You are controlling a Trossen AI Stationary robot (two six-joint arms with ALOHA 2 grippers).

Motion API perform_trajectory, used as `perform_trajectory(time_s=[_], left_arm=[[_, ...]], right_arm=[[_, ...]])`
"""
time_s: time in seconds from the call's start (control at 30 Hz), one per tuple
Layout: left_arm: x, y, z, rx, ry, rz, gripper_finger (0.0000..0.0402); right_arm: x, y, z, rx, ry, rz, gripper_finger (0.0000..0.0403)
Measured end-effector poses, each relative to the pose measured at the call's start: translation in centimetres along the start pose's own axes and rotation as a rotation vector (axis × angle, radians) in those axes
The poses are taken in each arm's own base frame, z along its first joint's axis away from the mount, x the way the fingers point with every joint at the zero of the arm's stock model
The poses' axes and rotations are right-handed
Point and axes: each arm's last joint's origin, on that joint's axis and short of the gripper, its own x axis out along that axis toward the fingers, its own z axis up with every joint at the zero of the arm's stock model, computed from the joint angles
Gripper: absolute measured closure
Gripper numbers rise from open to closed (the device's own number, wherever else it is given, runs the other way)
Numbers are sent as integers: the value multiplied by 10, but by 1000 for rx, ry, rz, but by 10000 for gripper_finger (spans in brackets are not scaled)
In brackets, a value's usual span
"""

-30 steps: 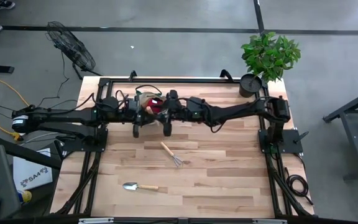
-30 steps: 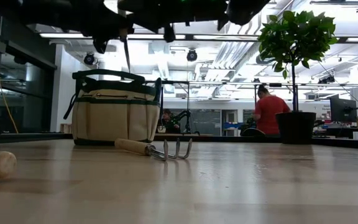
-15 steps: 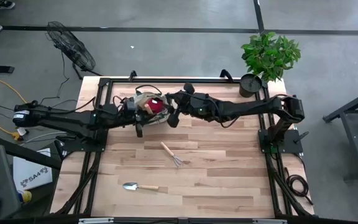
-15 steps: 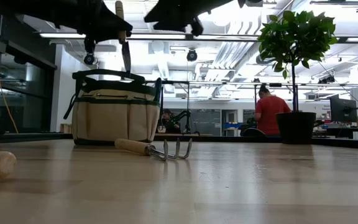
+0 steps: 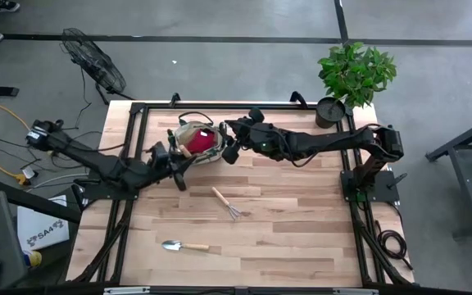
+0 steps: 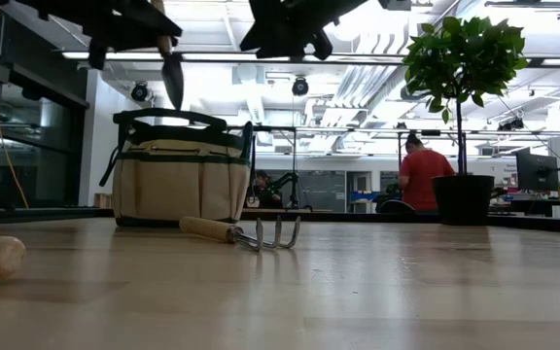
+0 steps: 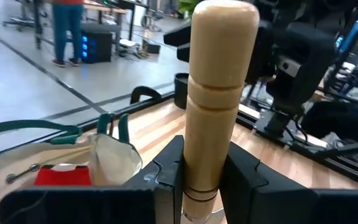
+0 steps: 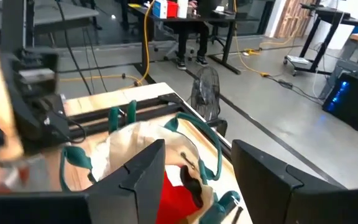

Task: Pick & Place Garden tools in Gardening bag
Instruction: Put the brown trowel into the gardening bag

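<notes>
The left hand (image 7: 201, 186) is clamped on the pale, round wooden handle of a metal-bladed trowel (image 7: 219, 93). The fingers grip low on the handle, near the ferrule end. In the low view the blade (image 6: 172, 78) hangs point-down below the hand, above and slightly to one side of the round beige canvas gardening bag with dark green trim (image 6: 181, 180).

Handling, as a judgement: the trowel is rigid and moderately light, with its weight biased toward the metal blade. The smooth turned wood may slip or pivot in the pads, so a grip near the blade end, as held now, limits swing. Release it blade-first into the bag mouth.

The right hand (image 8: 194, 171) hovers with its fingers apart and holds nothing. The bag lies directly ahead of it, with a red item (image 8: 176, 190) visible inside. The canvas wall is soft and will yield on contact. The loop handles (image 8: 197, 140) could snag a tool.

Two tools remain on the wooden counter (image 5: 301, 238), well apart from both hands:
- a wooden-handled hand rake with metal tines (image 5: 226, 202); take it at mid-handle.
- a second wooden-handled metal trowel (image 5: 183, 245); take it on the handle near the blade.

Both lie flat and should be stiff and light.
</notes>
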Motion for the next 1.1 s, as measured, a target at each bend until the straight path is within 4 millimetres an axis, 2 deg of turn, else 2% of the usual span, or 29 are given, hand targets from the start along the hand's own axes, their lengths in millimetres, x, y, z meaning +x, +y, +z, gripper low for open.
perform_trajectory(time_s=[0.2,0.37,0.57,0.77,1.1], left_arm=[[-15,-10,-7,-28,-31,71,337],[-18,-24,-14,-1,-47,129,337],[-9,-49,-16,81,-64,212,337],[3,-71,-27,133,-94,308,337],[10,-77,-49,161,-109,360,337]], right_arm=[[0,0,-3,-10,26,-7,225],[0,-1,-3,-12,29,-11,225],[0,-4,-7,-36,58,-117,225],[-1,-7,-11,-42,93,-211,225],[-7,-7,-12,-77,78,-452,225]])
